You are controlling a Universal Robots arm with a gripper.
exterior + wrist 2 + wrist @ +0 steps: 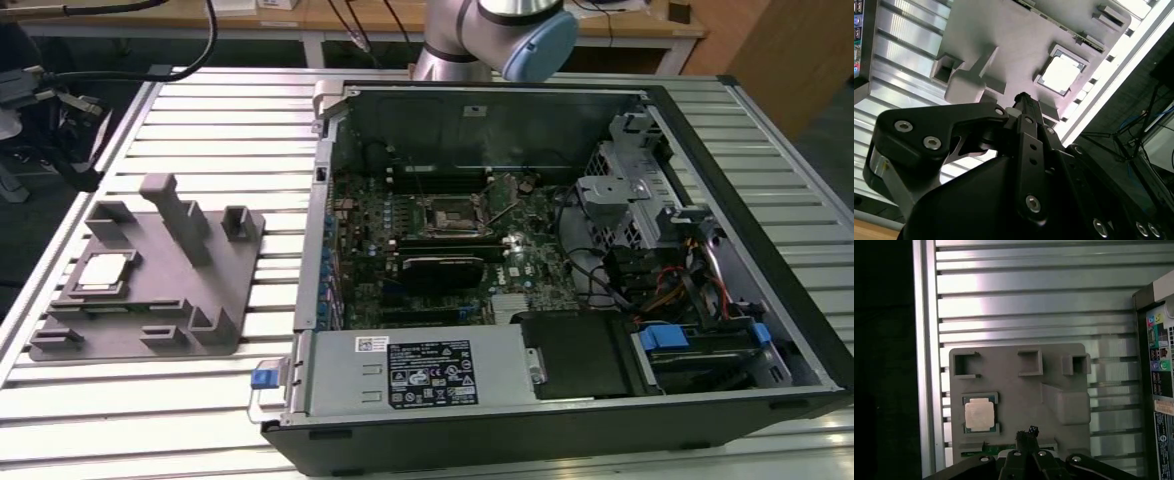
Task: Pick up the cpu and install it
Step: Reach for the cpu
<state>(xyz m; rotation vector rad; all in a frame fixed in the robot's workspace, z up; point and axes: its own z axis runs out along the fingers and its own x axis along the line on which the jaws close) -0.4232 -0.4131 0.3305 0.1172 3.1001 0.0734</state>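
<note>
In both wrist views the pincer (1026, 433) is clenched with nothing in it, its black tips pressed together and raised above the grey holder plate (1019, 387), touching nothing. The cpu (979, 415) lies flat, silver top up, in a square recess of that plate, near the pincer tips but clear of them. The plate rests on the ribbed metal surface (200, 110). In the exterior view the plate lies to the exterior view's left of an open computer case (747, 210), and the cpu is in the plate's left part. Inside the case, the motherboard's square socket (451, 212) lies well apart from the cpu. The arm (494, 35) rises behind the case.
</note>
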